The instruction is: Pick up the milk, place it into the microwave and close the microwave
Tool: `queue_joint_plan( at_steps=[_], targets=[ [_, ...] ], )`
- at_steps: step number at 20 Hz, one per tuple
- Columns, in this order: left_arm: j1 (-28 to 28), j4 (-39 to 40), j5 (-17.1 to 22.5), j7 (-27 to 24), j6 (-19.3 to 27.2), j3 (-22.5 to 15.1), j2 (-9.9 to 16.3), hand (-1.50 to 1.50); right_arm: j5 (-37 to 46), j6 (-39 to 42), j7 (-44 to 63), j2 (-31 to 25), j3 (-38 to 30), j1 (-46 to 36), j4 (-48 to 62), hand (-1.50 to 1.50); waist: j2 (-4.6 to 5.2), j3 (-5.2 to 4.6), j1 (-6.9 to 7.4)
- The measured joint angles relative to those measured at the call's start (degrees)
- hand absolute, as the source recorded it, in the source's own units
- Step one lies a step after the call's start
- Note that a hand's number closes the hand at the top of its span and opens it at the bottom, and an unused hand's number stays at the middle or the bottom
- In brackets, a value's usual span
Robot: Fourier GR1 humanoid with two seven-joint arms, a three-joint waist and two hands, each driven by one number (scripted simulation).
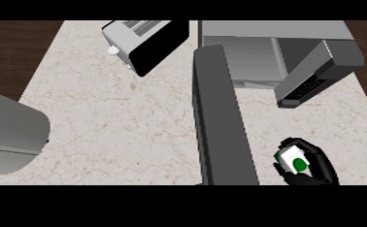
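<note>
The milk [294, 161] is a small white carton with a green spot, at the lower right of the head view. My right hand [317, 165] is curled round it, fingers and thumb on either side. The microwave [287, 46] stands at the back right with its cavity open. Its dark door [219, 119] swings far out toward me, left of the milk. Only my left forearm [18, 134] shows, as a grey shape at the left edge; the left hand itself is out of view.
A toaster [140, 39] sits at the back middle, left of the microwave. The pale marbled counter [114, 119] stretches between the forearm and the open door. Dark floor shows beyond the counter's left edge.
</note>
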Motion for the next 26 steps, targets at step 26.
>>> queue_joint_plan(
  at_steps=[26],
  targets=[
    [1.2, 1.3, 4.2, 0.1, -2.7, 2.6, 1.0, -1.50, -3.4, -7.5, 1.9, 5.7, -3.5, -24.5, 10.8, 1.50, 0.54, 0.32, 0.43]
  ],
)
